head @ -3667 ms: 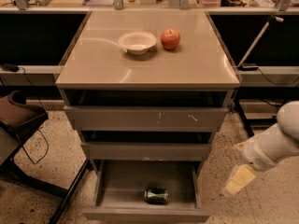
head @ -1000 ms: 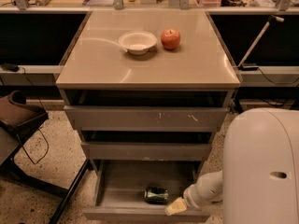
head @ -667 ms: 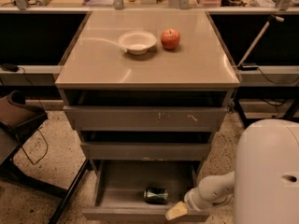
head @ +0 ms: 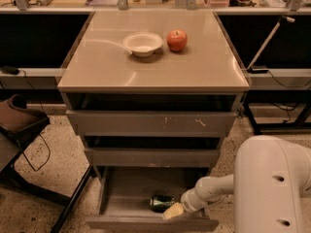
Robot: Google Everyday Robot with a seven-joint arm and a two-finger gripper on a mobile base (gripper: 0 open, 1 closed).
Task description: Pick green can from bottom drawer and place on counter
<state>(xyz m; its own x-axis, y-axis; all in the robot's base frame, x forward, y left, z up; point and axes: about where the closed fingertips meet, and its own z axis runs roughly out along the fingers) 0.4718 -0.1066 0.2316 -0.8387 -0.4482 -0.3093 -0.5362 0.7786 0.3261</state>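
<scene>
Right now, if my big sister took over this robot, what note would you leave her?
The gripper is down inside the open bottom drawer, at the right side of the green can; no grasp is visible.
The green can lies on its side near the drawer's front.
The counter holds a white bowl and a red apple.
Done: drawer open, gripper at the can.
Left: grip the can, lift it, set it on the counter.

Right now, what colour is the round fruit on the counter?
The round apple is red, camera view. The hand is at the bottom drawer beside the green can.
</scene>
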